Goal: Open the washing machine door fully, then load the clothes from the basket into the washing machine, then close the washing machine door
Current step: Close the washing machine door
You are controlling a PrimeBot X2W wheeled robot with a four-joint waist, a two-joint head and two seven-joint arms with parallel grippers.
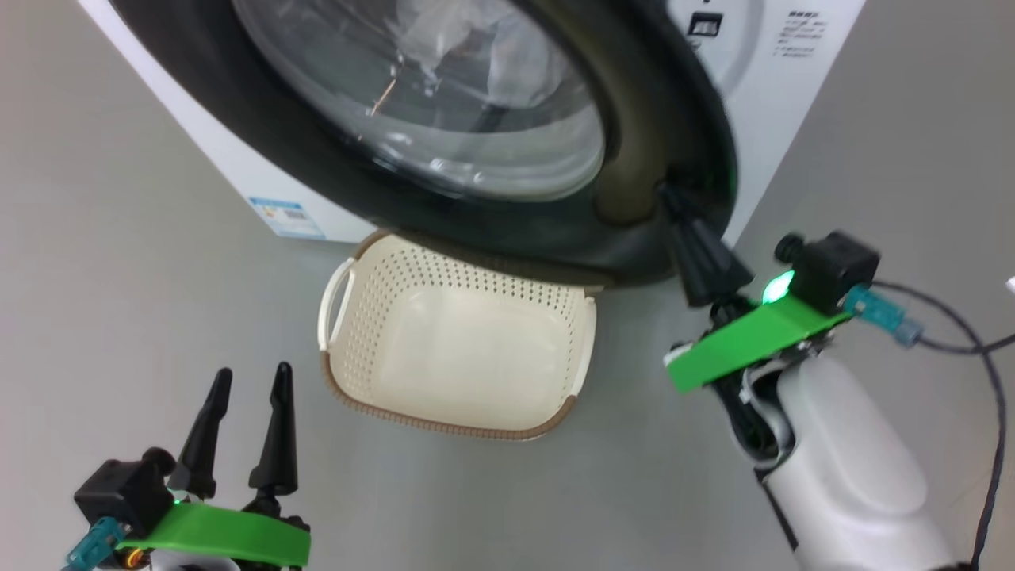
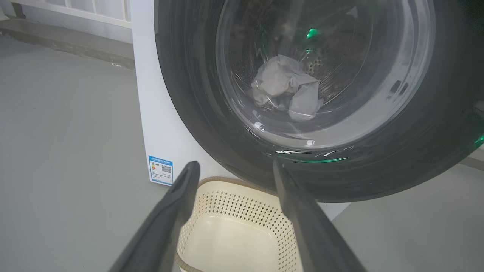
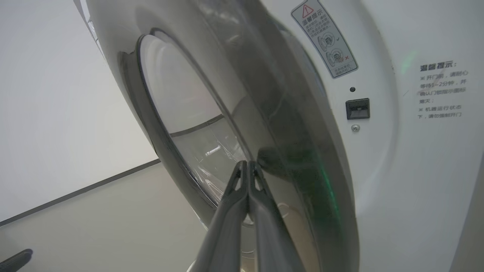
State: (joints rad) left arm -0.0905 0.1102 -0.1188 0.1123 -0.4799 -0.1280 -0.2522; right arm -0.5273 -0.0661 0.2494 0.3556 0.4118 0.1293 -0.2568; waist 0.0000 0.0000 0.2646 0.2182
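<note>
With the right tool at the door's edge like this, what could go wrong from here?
The shut right tool touches the glossy washing machine door with its tips alone, so it may slip off the curved ring. The basket stands under the door's lower edge; the door might scrape it.

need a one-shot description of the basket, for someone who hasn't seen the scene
Find the white front-loading washing machine with its big black-ringed glass door. On the grey floor in front of it, just below the door's lower edge, sits the basket. It is cream plastic with perforated walls, a brown woven-look rim and white side handles, and it is empty.
</note>
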